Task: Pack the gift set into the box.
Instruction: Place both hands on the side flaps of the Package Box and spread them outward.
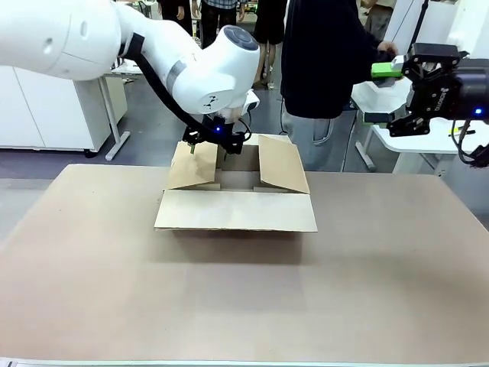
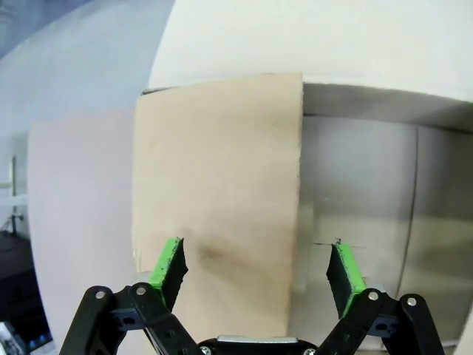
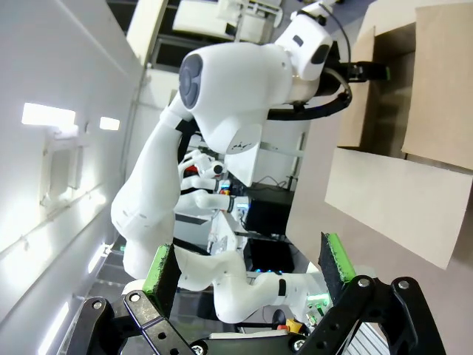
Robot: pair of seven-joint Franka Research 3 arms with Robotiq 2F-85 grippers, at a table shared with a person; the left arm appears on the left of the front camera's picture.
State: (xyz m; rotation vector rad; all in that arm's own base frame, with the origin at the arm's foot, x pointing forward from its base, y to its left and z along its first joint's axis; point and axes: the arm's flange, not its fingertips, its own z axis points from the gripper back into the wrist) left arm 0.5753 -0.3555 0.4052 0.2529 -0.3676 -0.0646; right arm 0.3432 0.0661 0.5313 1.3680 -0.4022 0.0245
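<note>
Left fingers (image 2: 168,265) apart above box (image 1: 237,211) flap edge

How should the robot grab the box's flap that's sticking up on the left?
Probably by its thin free edge, coming down from above. The left flap of the box is a flat sheet tilted upward, so it needs pinching across its two faces, not its width. The left hand hangs open right over it.
</note>
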